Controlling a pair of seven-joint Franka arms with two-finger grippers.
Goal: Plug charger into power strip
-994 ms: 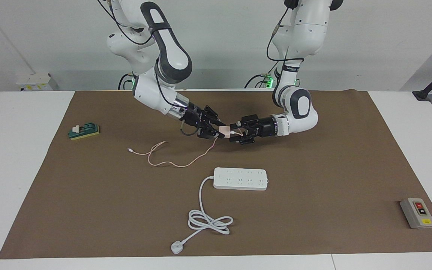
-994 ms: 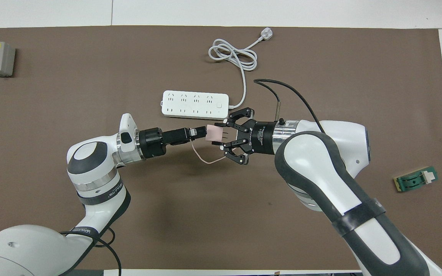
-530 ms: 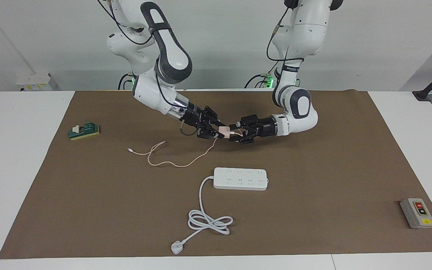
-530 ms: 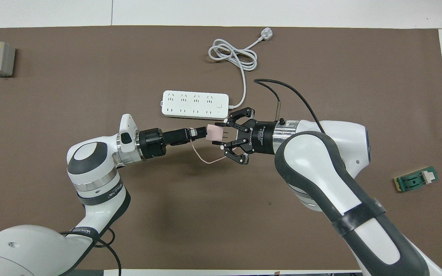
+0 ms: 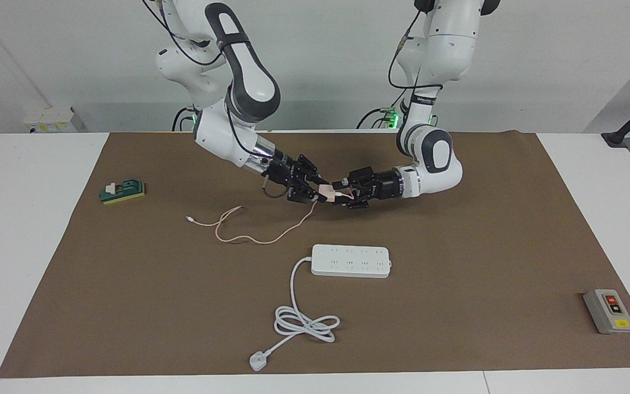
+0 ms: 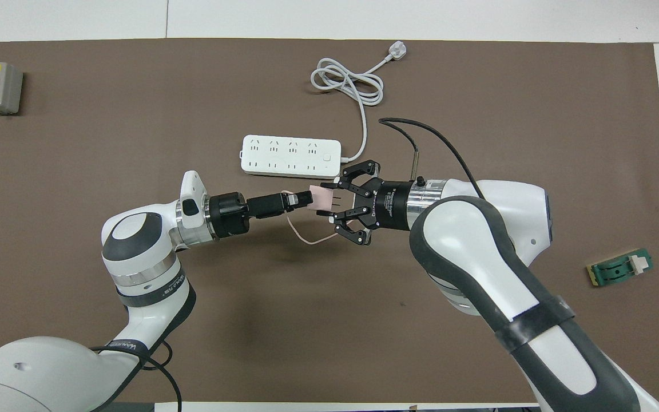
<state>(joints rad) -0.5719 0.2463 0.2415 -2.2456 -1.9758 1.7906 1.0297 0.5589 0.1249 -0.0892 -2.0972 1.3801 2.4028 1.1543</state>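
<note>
Closing in since a second ago, the left gripper has slid a little nearer the charger, while the right arm has stayed put. In the facing view, the right arm drops from the upper left of the frame, elbow bent, forearm sloping down toward the centre. The right gripper is clamped on the pale pink charger, held in the air just above centre frame. The charger's thin cable trails down onto the brown mat. The left gripper meets the charger from the other end, on a nearly level forearm folded under an arm that hangs from the upper right of centre. That gripper is still partly open. This looks like a hand-over. It would go best if the left gripper squared up on the charger's body at the cable end, leaving the prongs free. The right gripper should let go only once that hold is firm. The power strip lies flat just below centre frame, sockets up.
</note>
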